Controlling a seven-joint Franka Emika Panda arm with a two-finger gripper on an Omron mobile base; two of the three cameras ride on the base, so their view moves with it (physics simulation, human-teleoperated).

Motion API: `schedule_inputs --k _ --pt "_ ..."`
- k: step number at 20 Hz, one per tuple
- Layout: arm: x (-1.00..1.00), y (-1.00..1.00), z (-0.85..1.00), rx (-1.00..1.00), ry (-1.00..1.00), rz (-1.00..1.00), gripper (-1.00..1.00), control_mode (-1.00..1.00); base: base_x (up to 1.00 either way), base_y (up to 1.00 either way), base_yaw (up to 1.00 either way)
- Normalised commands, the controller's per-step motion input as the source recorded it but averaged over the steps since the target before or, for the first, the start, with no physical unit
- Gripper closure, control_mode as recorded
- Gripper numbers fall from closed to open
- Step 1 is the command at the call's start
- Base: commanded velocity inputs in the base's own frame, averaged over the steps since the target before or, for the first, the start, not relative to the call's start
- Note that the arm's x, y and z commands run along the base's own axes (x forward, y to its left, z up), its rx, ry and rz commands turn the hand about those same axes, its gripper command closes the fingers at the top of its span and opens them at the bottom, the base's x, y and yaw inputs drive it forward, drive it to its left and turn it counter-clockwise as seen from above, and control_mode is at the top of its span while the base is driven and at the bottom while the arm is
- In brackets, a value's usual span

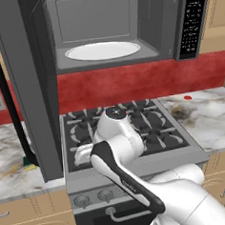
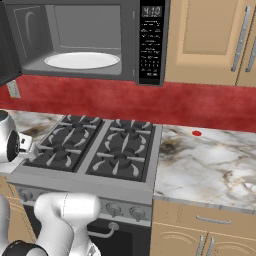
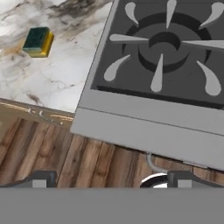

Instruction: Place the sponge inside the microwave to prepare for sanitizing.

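The sponge (image 3: 38,42), yellow with a dark green top, lies on the marble counter left of the stove; in the left base view a corner of the sponge (image 1: 28,164) peeks out beside the open microwave door (image 1: 26,83). The dark grey microwave (image 1: 173,14) hangs above the stove with its white turntable plate (image 1: 102,51) exposed, also seen as the microwave (image 2: 150,45) from the right. My gripper (image 3: 113,180) hovers over the stove's front left edge, open and holding nothing, well short of the sponge.
A gas stove (image 1: 134,127) with black grates sits under the microwave. The swung-out door and its black curved handle (image 1: 5,94) stand over the left counter near the sponge. Marble counter (image 2: 210,165) stretches to the right, with cabinets (image 2: 210,40) above.
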Motion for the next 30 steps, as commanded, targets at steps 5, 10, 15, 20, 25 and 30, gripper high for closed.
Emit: schedule_inputs --k 5,10,15,20,25,30 --pt "0.22 0.22 0.11 0.02 0.0 -0.13 -1.0 -1.0 0.0 0.0 0.0" --pt "0.06 0.0 0.15 0.04 0.0 -0.02 -1.0 -1.0 0.0 0.0 0.0" --pt "0.13 0.13 0.0 0.0 -0.04 0.0 -1.0 -1.0 0.0 0.0 0.0" --pt "0.24 0.42 0.0 0.0 -0.09 0.0 -1.0 -1.0 0.0 0.0 0.0" --pt "0.33 0.36 -0.03 0.0 0.0 0.0 -1.0 -1.0 0.0 0.0 0.0" --pt "0.25 0.06 -0.05 0.0 0.01 0.0 -1.0 -1.0 0.0 0.0 0.0"
